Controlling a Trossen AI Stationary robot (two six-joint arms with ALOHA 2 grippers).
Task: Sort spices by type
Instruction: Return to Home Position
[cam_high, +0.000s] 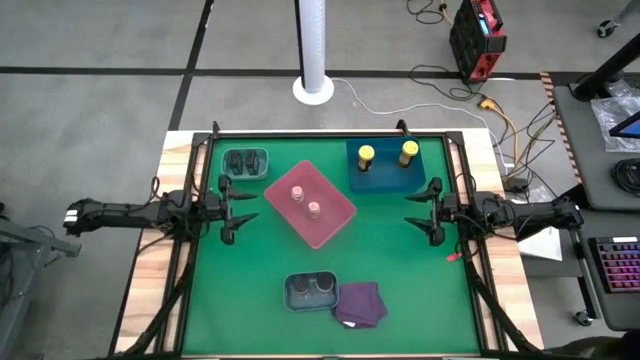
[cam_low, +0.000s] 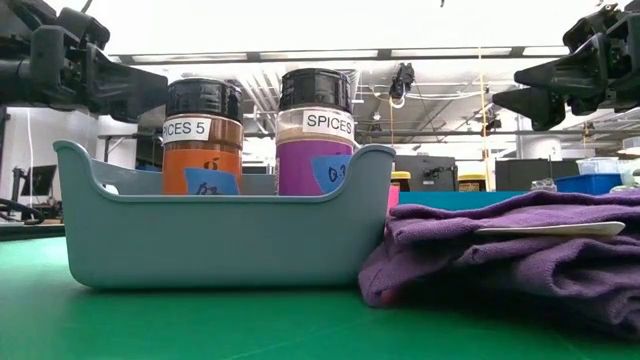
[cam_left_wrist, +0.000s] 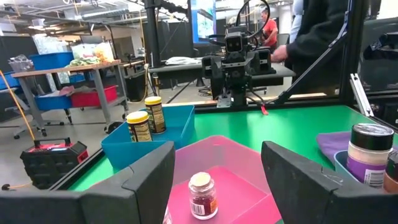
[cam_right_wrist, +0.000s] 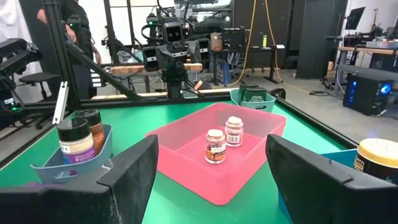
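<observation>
**Sorting apparently finished; both arms held clear on either side of the pink tray**

Judged complete, or very nearly. No jar seen loose anywhere on the green-topped bench (cam_high: 400, 270).

In the rectangular pink plastic tray (cam_high: 335, 228), mid-bench: two small pale pink clear jars (cam_high: 297, 193), upright, near each other but not touching.

Beyond the pink tray, toward the right arm's side, in the deep blue plastic tray (cam_high: 385, 180): two yellow-lidded cylindrical jars (cam_high: 366, 155), upright and apart.

Beyond the pink tray, toward the left arm's side, in the small teal plastic tray (cam_high: 245, 176): two dark boxy shapes (cam_high: 237, 160), taken for rectangular containers, too small to read.

On the near side of the pink tray, in the grey-blue plastic tray (cam_high: 310, 304): two black-lidded labelled jars (cam_low: 203, 140), one with orange contents and one with purple, standing side by side. Just beside that tray, touching or nearly so: a crumpled purple cloth (cam_high: 360, 303).

Nothing visibly left to sort, then, only the arms to park.

Left gripper (cam_high: 243, 212): level above the bench, just off the pink tray's left-arm edge, pointing inward, fingers spread wide and holding nothing.

Right gripper (cam_high: 418, 213): mirrored on the opposite side of the pink tray and a little farther off, also pointing inward, fingers likewise spread and empty.

Seen behind the bench in the wrist views: a person, partly visible, well away from both grippers.
</observation>
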